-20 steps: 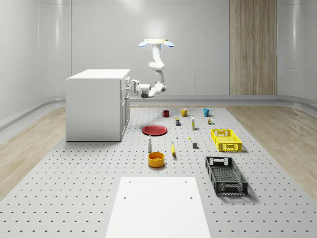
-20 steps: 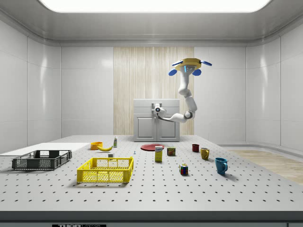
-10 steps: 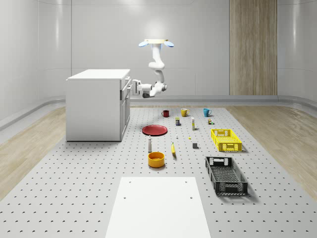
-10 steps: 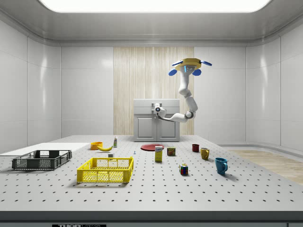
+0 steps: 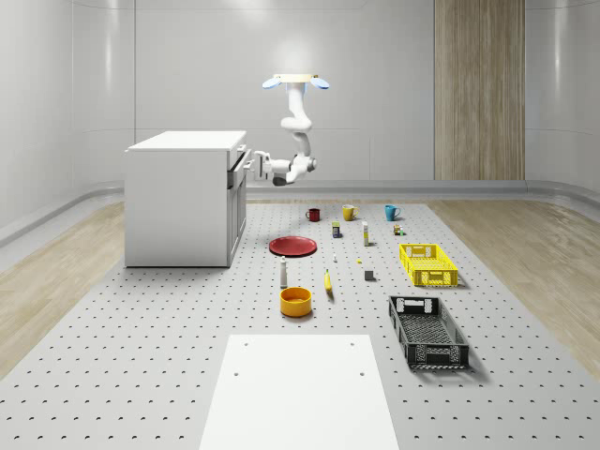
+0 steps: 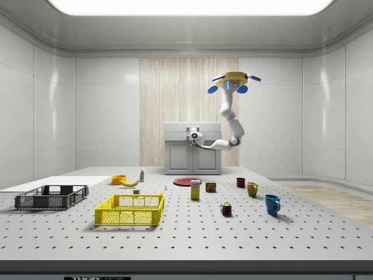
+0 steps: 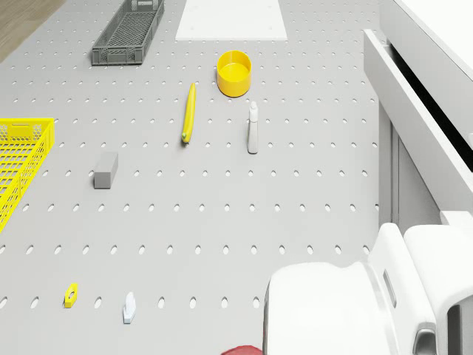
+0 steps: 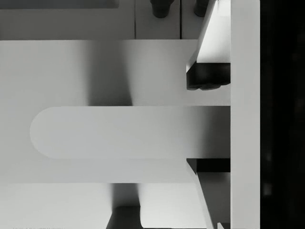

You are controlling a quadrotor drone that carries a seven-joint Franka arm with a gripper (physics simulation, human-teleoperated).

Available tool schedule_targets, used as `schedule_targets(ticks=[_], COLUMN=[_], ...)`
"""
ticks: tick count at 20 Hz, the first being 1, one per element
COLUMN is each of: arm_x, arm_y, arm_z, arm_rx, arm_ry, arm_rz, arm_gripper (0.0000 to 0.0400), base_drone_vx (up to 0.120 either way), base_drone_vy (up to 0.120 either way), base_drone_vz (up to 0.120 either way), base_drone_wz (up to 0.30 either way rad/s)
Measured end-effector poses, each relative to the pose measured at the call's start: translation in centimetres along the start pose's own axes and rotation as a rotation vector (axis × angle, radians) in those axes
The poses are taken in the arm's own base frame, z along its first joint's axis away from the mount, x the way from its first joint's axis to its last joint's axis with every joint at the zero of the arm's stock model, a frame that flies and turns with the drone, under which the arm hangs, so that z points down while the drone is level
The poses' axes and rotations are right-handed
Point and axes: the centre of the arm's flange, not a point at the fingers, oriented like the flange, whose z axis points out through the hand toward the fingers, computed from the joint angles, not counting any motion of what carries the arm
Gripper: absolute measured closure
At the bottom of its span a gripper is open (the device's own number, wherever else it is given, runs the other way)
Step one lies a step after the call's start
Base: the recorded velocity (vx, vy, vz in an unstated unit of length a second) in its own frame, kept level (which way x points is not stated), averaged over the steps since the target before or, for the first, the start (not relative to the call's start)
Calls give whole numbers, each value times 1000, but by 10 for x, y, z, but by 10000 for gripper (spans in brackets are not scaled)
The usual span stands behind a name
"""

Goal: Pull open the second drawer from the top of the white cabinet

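In the whole-scene view, the white cabinet (image 5: 183,199) stands at the left of the surface (image 5: 141,356); my fingers (image 8: 207,76) are clamped around the handle (image 8: 114,132) of its drawer (image 7: 421,122), already slightly out; I hover beside it; most pulling remains.

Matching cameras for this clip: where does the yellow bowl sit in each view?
Whole-scene view: yellow bowl just beyond the white mat, with the banana on the whole-scene view's right of it.
Side view: bowl on the side view's left, right beside the banana.
Drone view: bowl near the mat's edge, banana close by.
Shared landmark: the banana.
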Motion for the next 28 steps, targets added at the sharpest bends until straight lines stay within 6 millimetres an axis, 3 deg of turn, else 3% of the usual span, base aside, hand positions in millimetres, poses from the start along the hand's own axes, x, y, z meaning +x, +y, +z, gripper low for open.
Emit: schedule_targets(ticks=[2,3,6,9,11,14,15,17,20,22,23,24,25,28], arm_x=[1,-1,3,3,-2,2,2,0,3,3,-3,-3,-6,-3], arm_y=[1,-1,2,2,-1,2,2,1,2,3,-1,0,-2,0], arm_z=[-7,-10,-16,-20,-27,-35,-38,-45,-54,-62,-66,-70,-74,-87], arm_rx=[1,-2,6,6,-4,5,5,-3,6,6,-6,-5,-11,-6], arm_ry=[-1,1,-3,-3,4,-3,-3,3,-4,-4,5,5,9,5], arm_rz=[-4,19,-28,-8,20,-10,3,10,-9,6,21,5,30,10], arm_gripper=[246,227,267,264,215,256,255,217,261,261,204,215,177,211], base_drone_vx=[0,0,0,0,0,0,0,0,0,0,0,0,0,0], base_drone_vy=[0,0,0,0,0,0,0,0,0,0,0,0,0,0], base_drone_vz=[0,0,0,0,0,0,0,0,0,0,0,0,0,0], base_drone_wz=[0,0,0,0,0,0,0,0,0,0,0,0,0,0])
